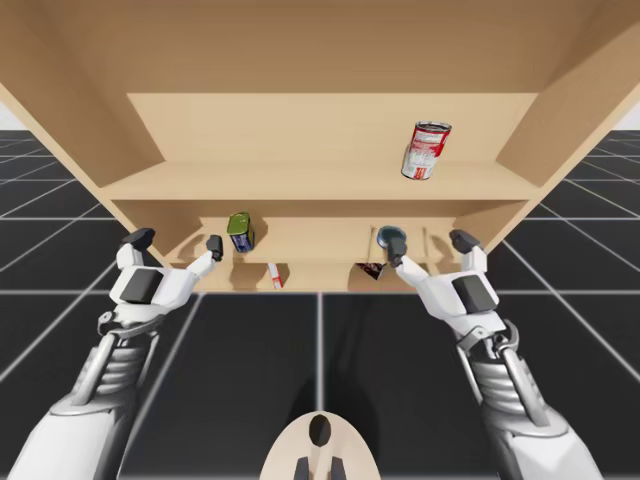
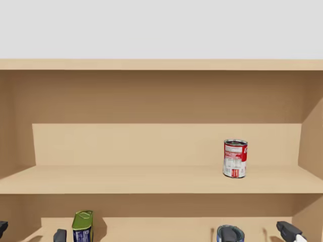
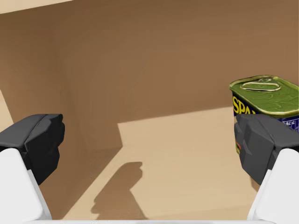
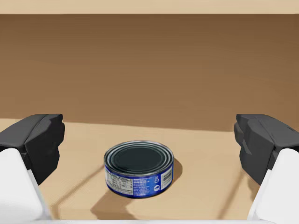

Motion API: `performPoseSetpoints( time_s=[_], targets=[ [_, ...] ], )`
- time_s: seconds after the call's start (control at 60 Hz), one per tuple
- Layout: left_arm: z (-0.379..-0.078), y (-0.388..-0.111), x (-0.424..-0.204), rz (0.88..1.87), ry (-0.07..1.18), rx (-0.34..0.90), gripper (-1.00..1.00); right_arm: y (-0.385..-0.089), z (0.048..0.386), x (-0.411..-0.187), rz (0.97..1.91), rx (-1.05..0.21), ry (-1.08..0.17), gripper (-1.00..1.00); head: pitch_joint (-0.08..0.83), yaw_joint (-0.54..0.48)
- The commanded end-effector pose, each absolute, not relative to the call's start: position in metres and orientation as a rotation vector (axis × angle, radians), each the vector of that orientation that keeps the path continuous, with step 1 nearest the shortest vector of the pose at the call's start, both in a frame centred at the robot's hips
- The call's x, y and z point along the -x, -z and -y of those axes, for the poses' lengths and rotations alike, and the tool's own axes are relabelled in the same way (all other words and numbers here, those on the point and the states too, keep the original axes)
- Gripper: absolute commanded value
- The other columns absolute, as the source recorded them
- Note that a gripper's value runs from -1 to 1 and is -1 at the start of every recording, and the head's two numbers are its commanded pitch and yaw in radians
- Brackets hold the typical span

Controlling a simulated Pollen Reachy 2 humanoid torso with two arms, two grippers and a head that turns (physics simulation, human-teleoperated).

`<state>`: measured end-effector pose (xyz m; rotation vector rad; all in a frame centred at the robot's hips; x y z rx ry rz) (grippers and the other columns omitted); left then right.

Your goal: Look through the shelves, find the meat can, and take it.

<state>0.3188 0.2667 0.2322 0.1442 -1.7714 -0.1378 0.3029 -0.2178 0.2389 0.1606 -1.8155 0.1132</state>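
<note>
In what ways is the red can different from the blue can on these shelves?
The red can is tall, red and white; the blue can is low and flat. The red can stands on the upper shelf, the blue can on the lower shelf. The blue can sits just ahead of my open right gripper; the red can has no gripper near it. Both are round and stand upright.

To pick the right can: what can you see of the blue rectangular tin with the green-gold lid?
The blue rectangular tin with the green-gold lid looks metallic, with rounded corners, a flat pull ring on top and yellow print on its side. It stands upright on a wooden shelf, just beyond one finger of my open left gripper; whether they touch is unclear.
</note>
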Motion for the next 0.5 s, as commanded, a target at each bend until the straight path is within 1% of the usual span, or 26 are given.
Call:
performPoseSetpoints(
  time_s=[0.017, 0.067, 0.083, 0.167, 0.183, 0.35, 0.417, 0.5],
  targets=[
    [-0.2677, -0.2324, -0.319, 1.772, 0.14, -0.148, -1.0, -0.2374, 0.2143, -0.2999, 1.831, -0.14, -0.085, -1.0, -0.003, -0.01],
    [-0.2679, -0.2325, -0.319, 1.772, 0.139, -0.148, -1.0, -0.2381, 0.2143, -0.2996, 1.836, -0.145, -0.082, -1.0, 0.0, -0.01],
    [-0.2688, -0.2328, -0.3189, 1.773, 0.135, -0.145, -1.0, -0.2405, 0.2144, -0.3006, 1.839, -0.182, -0.076, -1.0, 0.018, -0.01],
    [-0.2693, -0.2331, -0.3188, 1.773, 0.133, -0.142, -1.0, -0.2398, 0.2179, -0.3031, 1.823, -0.18, -0.067, -1.0, 0.064, -0.01],
    [-0.2695, -0.2332, -0.3188, 1.773, 0.132, -0.141, -1.0, -0.2393, 0.2189, -0.3042, 1.823, -0.18, -0.058, -1.0, 0.086, -0.01],
    [-0.2697, -0.2341, -0.3185, 1.783, 0.137, -0.135, -1.0, -0.2377, 0.2189, -0.3053, 1.831, -0.152, -0.078, -1.0, 0.176, 0.01],
    [-0.2697, -0.2346, -0.3182, 1.788, 0.137, -0.129, -1.0, -0.2361, 0.2185, -0.306, 1.839, -0.121, -0.099, -1.0, 0.223, 0.03],
    [-0.2698, -0.2342, -0.3183, 1.789, 0.139, -0.126, -1.0, -0.2357, 0.2181, -0.3062, 1.835, -0.124, -0.095, -1.0, 0.278, 0.08]
  ],
)
